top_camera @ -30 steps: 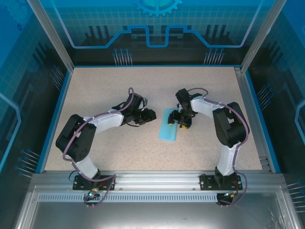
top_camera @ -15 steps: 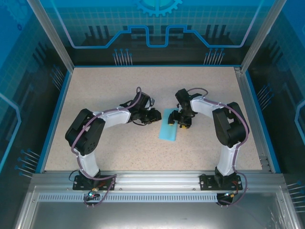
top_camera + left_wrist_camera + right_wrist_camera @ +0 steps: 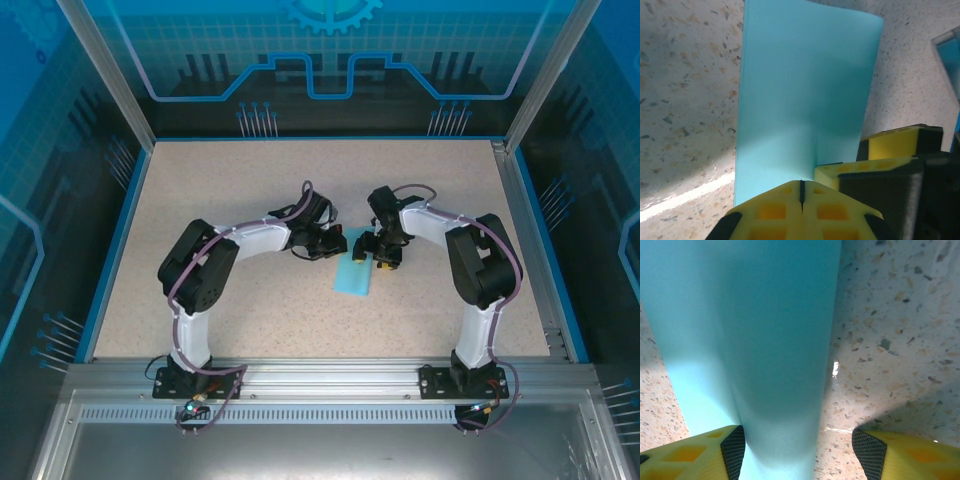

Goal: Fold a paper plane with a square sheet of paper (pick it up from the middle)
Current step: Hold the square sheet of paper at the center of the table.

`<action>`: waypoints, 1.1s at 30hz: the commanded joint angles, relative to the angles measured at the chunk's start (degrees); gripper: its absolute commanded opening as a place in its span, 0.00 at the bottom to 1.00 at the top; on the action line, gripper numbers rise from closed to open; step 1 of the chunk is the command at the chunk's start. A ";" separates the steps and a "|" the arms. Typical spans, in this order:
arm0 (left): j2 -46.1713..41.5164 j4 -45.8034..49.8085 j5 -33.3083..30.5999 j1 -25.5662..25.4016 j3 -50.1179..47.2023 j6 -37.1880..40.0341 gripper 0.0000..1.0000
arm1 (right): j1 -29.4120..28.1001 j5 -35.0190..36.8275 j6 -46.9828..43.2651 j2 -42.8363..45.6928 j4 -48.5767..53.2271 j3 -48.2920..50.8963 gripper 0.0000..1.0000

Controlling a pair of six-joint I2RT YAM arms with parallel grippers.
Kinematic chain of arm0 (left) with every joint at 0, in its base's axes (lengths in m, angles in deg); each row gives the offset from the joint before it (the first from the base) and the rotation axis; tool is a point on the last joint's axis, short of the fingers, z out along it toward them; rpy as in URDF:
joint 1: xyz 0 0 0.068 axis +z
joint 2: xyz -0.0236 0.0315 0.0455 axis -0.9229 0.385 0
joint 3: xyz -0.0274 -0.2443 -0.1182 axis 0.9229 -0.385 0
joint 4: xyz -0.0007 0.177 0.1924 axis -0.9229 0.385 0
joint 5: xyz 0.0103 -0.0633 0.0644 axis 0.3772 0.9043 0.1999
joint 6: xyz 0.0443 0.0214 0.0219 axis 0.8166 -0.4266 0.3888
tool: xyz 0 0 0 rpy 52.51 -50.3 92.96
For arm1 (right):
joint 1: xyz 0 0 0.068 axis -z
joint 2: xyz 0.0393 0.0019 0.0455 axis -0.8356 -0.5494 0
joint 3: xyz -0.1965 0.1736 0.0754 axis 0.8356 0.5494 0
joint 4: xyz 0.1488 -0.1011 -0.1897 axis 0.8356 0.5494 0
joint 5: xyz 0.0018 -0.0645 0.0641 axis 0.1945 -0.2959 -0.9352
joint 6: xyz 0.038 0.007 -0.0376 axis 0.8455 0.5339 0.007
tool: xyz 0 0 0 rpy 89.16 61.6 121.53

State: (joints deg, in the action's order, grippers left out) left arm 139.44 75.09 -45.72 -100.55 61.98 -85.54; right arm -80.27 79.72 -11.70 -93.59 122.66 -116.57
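Observation:
The light-blue sheet of paper lies folded into a narrow strip at the table's middle. My left gripper sits at the strip's far left edge. In the left wrist view its yellow fingers meet shut over the paper; I cannot tell whether any paper is pinched between them. My right gripper is at the strip's right edge. It is open, with a raised curl of the paper against its left finger and bare table under its right finger. One of its fingers shows beside the left gripper.
The speckled beige table has a blue rim and aluminium frame posts at the back corners. A metal rail carries both arm bases at the near edge. Both arms reach inward and crowd the middle.
My left arm has swung right to the paper's edge and its gripper has closed. The right arm and the paper have stayed put.

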 commanded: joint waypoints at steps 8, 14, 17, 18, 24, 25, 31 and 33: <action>4.12 5.24 -0.76 -1.47 3.99 1.02 0.00 | 0.13 6.78 -0.34 -6.07 2.00 3.71 0.67; 5.09 6.29 -2.26 -1.53 4.10 1.18 0.00 | 0.15 6.55 -0.25 -6.02 1.72 3.90 0.67; 5.76 6.26 -2.36 -1.53 3.99 1.28 0.00 | 0.10 6.34 -0.25 -6.02 1.50 3.90 0.67; 5.96 6.21 -2.36 -1.56 3.90 1.29 0.00 | 0.07 6.19 -0.25 -6.02 1.53 3.90 0.67; 6.24 6.37 -3.28 -1.53 2.87 1.24 0.00 | 0.04 4.90 -0.43 -5.07 0.73 2.96 0.68; 6.20 6.54 -3.53 -1.55 2.73 1.29 0.00 | 0.11 4.40 -0.43 -4.48 0.49 2.64 0.68; 6.17 6.58 -4.18 -1.53 2.05 1.45 0.00 | 1.97 0.26 -0.78 4.11 -4.12 3.54 0.70; 6.20 6.40 -4.20 -1.57 1.94 1.44 0.00 | 3.29 -1.58 -0.46 8.25 -6.80 5.24 0.72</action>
State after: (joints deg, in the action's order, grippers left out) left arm 144.21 79.40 -47.53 -101.66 64.54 -85.52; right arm -79.61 78.22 -11.72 -89.96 119.12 -113.57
